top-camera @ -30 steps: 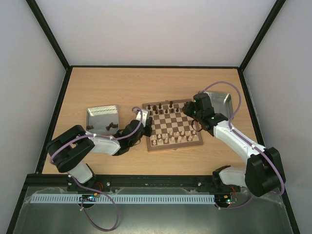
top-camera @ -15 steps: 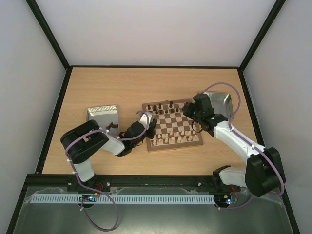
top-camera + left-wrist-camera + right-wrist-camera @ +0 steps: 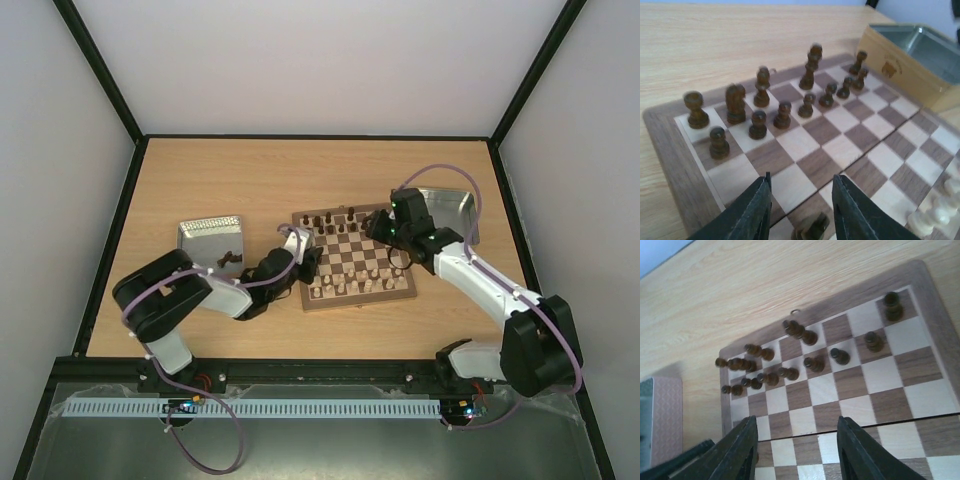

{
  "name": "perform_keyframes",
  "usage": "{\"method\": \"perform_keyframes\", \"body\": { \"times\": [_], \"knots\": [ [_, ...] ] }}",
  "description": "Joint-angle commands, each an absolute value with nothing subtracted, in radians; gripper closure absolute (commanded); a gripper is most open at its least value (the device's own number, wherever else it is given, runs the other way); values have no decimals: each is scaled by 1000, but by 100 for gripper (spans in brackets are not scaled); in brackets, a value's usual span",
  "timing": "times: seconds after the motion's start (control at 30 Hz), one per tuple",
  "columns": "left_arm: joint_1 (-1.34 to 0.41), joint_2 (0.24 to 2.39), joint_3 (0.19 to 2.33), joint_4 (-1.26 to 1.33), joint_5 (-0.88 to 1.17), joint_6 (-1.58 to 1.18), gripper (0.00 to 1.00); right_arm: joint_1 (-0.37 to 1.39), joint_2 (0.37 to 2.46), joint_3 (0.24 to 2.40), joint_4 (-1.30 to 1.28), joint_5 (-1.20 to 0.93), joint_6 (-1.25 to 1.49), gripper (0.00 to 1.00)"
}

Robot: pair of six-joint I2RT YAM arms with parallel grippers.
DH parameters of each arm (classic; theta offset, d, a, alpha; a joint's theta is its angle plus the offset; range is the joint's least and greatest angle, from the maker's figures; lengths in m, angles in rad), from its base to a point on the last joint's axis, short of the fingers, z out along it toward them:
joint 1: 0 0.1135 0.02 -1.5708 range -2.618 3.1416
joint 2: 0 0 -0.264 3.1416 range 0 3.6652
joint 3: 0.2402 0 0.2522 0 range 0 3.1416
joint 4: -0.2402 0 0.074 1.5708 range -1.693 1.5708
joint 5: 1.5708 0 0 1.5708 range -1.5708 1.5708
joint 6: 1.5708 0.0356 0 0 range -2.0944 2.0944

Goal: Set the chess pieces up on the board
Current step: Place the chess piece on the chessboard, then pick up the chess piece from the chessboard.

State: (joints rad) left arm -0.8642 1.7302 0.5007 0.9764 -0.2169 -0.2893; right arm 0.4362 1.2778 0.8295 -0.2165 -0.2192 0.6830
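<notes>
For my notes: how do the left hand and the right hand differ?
The left hand has a dark chess piece between its fingers; the right hand has only bare squares. The left hand sits low over the board; the right hand looks down from higher. Both are open.

Open middle of board [image 3: 800, 142], chess pieces [image 3: 783, 114] crowding far rows, pale pieces [image 3: 935, 212] nearer

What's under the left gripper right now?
A dark chess piece sits on the board between the parted fingers of the left gripper. Its base is cut off at the frame edge. In the top view the gripper hides it.
</notes>
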Motion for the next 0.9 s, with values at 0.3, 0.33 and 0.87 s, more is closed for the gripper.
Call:
{"method": "perform_keyframes", "body": {
  "times": [0.3, 0.33, 0.87],
  "knots": [
    [-704, 1282, 494, 489, -288, -598, 47, 677, 1497, 996, -293, -237, 509, 49],
    [-684, 1251, 488, 460, -288, -618, 46, 696, 1519, 1007, -295, -232, 501, 48],
    [-562, 1058, 389, 380, -262, -693, 43, 811, 1715, 1133, -397, -106, 475, 58]
  ]
}}
